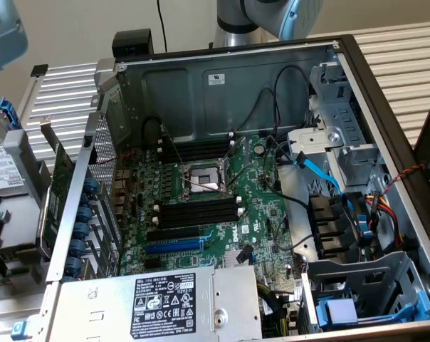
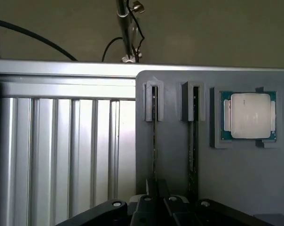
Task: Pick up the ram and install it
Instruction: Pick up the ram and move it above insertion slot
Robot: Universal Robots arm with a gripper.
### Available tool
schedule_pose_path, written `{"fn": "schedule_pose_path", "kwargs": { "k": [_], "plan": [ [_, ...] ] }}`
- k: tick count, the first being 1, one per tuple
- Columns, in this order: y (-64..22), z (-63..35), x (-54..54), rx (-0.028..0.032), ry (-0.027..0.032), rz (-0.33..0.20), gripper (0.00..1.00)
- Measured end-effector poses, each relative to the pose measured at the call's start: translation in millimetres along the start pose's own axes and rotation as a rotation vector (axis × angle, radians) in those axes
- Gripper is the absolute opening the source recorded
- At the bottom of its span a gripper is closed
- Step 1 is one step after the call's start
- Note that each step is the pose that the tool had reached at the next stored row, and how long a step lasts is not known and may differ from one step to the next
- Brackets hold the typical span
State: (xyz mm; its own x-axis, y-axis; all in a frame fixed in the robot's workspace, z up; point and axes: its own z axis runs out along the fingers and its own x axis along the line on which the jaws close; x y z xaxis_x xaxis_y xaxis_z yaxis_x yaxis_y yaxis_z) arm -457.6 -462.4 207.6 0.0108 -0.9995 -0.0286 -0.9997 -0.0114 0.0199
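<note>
Gripper (image 2: 157,189) sits right at near end of the ram (image 2: 154,141), on edge in grey tray (image 2: 245,179) w/ long axis running straight ahead; clamped or released, can't tell.

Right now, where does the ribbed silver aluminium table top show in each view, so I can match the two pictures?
Exterior view: the ribbed silver aluminium table top flanks the open computer case, at the exterior view's left and right.
Wrist view: the table top lies beside the grey holder plate, on the side away from the square processor chip.
Shared landmark: the beige wall behind the table.
</note>
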Motion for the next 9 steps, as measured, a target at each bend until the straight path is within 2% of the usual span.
{"fn": "schedule_pose_path", "kwargs": {
  "k": [9],
  "plan": [
    [1.0,-41.7,-1.2,-0.0009,0.0005,0.000,0.12]
  ]
}}
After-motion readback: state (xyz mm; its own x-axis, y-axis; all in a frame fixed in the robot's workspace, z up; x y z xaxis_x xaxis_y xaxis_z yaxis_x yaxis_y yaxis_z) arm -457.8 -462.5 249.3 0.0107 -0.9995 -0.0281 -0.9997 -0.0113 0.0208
